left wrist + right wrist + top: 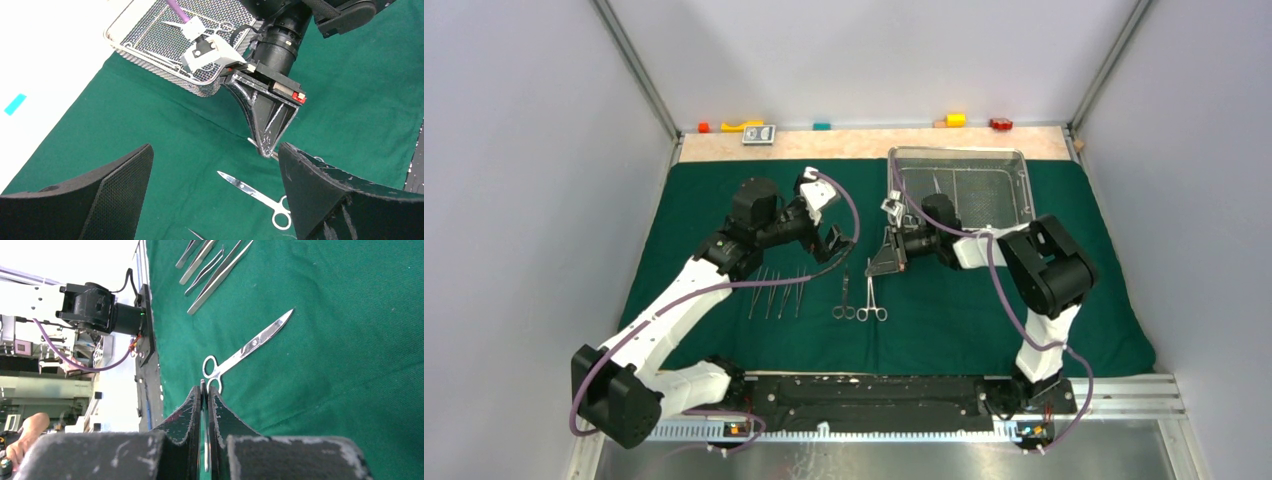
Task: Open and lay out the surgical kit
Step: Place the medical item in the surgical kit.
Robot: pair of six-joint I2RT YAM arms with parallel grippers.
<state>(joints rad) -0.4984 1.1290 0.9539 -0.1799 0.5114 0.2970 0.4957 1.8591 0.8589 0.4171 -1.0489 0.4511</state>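
Left pincer [216, 150] hangs over the dark green cloth [1074, 320] with its two fingers spread as wide as they go and nothing between them. Right pincer [204, 387], facing it from the other side, is pressed tight on a slim steel instrument [204, 440], seen edge-on as a thin bright strip between the pads; its tip is low, just above the cloth.

That cloth lies spread flat over most of the bench [854, 143], leaving a bare pale strip along the far edge. At the cloth's far right sits the silver wire-mesh tray [959, 152], with a few instruments [939, 183] lying inside it; I cannot tell how many.

Laid out on the cloth in front of the left arm are four tweezers [774, 292], side by side in a row. Just right of them lie a pair of scissors [245, 350], blades closed, rings toward the arms' bases, near the held piece.

Along the far bare strip sit small coloured blocks [954, 119], well apart from the kit.
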